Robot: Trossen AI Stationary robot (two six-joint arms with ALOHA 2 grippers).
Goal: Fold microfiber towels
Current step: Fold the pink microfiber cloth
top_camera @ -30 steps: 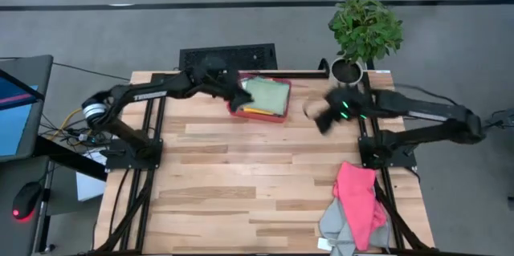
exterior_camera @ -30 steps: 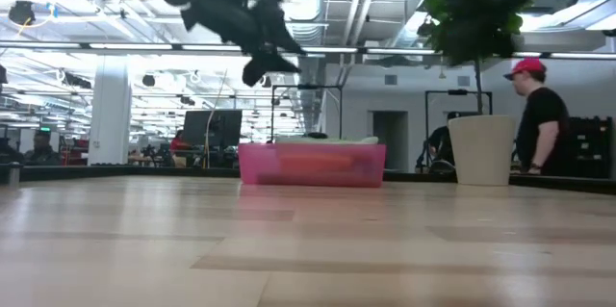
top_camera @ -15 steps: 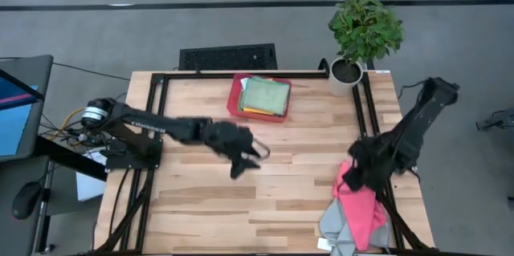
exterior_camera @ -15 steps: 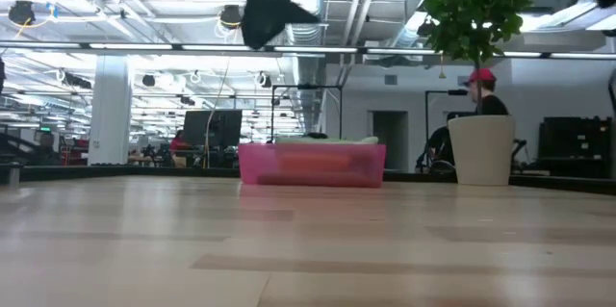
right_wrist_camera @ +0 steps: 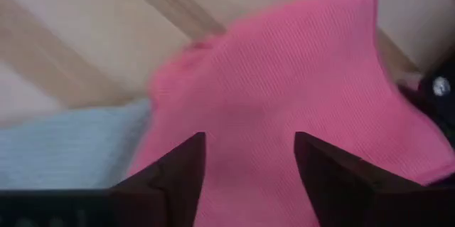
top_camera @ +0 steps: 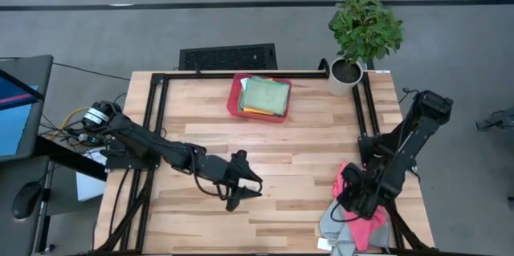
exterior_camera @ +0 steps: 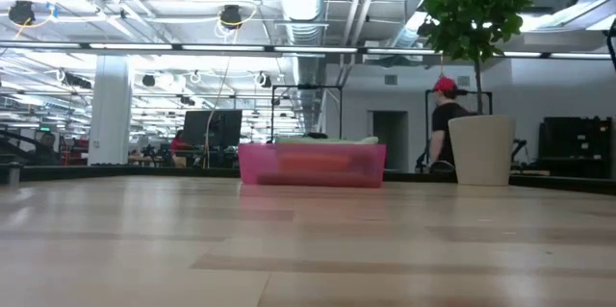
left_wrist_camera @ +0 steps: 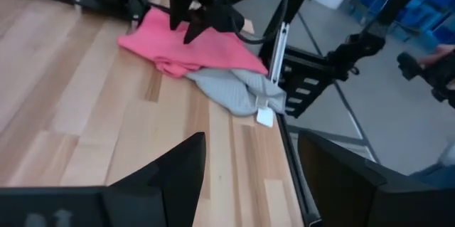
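While folded green and yellow microfiber towels [top_camera: 267, 95] already lie stacked in the rigid red rectangular tray [top_camera: 234, 100] at 12 o'clock on the wooden tabletop [top_camera: 217, 152], a crumpled pink microfiber towel [top_camera: 363, 200] and a crumpled grey microfiber towel [top_camera: 336, 229] remain unfolded at 4 o'clock, touching each other. Right tool [right_wrist_camera: 249, 157] hangs directly over the pink towel, fingers spread, nothing gripped. Left tool [top_camera: 245, 184] hovers near tabletop centre, fingers apart and empty. Judged progress: part done; two towels are left to fold.
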